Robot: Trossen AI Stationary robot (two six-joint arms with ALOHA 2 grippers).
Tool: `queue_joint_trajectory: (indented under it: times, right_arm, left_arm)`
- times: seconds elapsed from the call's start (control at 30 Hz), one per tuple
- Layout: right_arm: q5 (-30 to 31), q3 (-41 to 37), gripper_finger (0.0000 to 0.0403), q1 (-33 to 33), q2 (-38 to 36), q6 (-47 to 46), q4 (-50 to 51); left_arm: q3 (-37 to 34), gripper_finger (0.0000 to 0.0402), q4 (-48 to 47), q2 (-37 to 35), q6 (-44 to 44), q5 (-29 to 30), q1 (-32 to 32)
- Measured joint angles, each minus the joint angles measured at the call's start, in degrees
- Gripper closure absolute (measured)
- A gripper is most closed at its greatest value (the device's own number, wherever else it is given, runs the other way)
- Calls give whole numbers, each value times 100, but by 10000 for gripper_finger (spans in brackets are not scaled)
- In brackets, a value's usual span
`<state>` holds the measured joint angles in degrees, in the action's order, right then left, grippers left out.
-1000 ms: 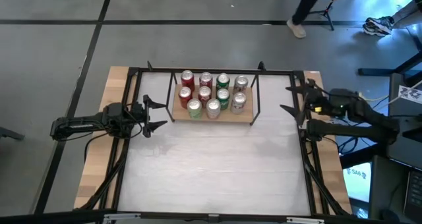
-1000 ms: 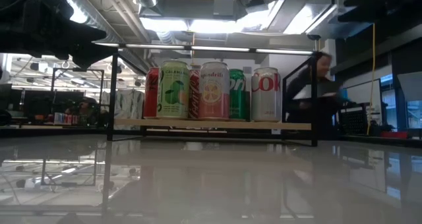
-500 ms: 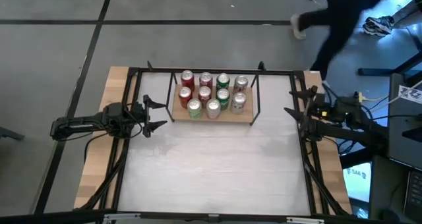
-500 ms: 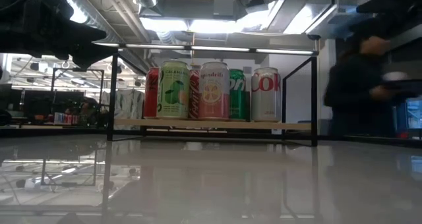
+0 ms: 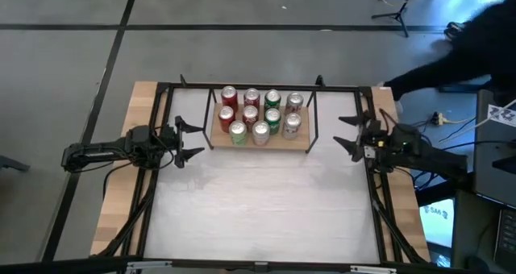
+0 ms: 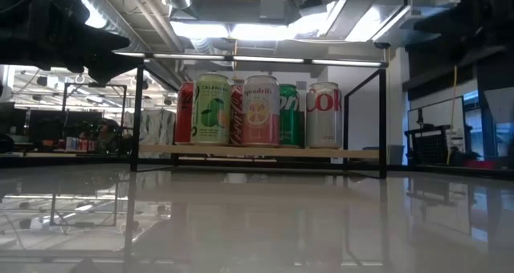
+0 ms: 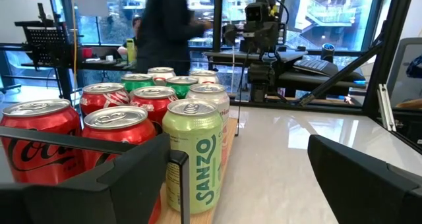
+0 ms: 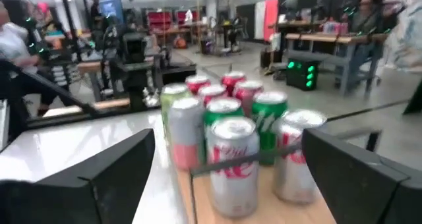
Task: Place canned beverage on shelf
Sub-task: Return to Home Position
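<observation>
The shelf [image 5: 300,142], a light-wood board in a black wire frame, stands at the table's far middle and holds several cans [image 5: 260,121] upright on their bases. It also shows in the low view [image 6: 353,153]. My left gripper [image 5: 192,140] is open and empty, level, just left of the shelf; its wrist view shows a green Sanzo can [image 7: 192,151] at the near corner. My right gripper [image 5: 339,130] is open and empty, just right of the shelf, facing a silver Diet Coke can [image 8: 232,161].
A black frame [image 5: 266,88] runs around the white table top [image 5: 258,209], with wooden strips [image 5: 113,209] along its sides. The white top in front of the shelf is bare. A person [image 5: 451,60] moves on the floor beyond the far right corner.
My right gripper has gone a little toward the table's left edge, closer to the shelf's right end, still open. A person has walked past behind the table's far right corner. The cans and my left gripper have kept still.
</observation>
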<state>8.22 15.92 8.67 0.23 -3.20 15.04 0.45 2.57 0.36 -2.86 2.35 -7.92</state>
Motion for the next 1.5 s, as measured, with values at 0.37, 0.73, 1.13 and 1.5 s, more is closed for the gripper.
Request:
queue_joint_trajectory:
  times: [0.37, 0.73, 1.13, 1.5]
  right_arm:
    - [-185, -1012, 24, 0, -2, 0, -1090]
    - [-476, -1400, 34, 0, -2, -153, -1309]
    - [-589, -1409, 202, 0, 0, -149, -1302]
    - [-581, -1409, 381, 0, 0, -149, -1293]
  left_arm:
    - [-1, 51, 0, 0, 0, 4, 0]
    - [0, 51, 1, 0, 0, 6, 0]
    - [0, 51, 2, 0, 0, 3, 0]
    - [0, 51, 1, 0, 0, 2, 0]
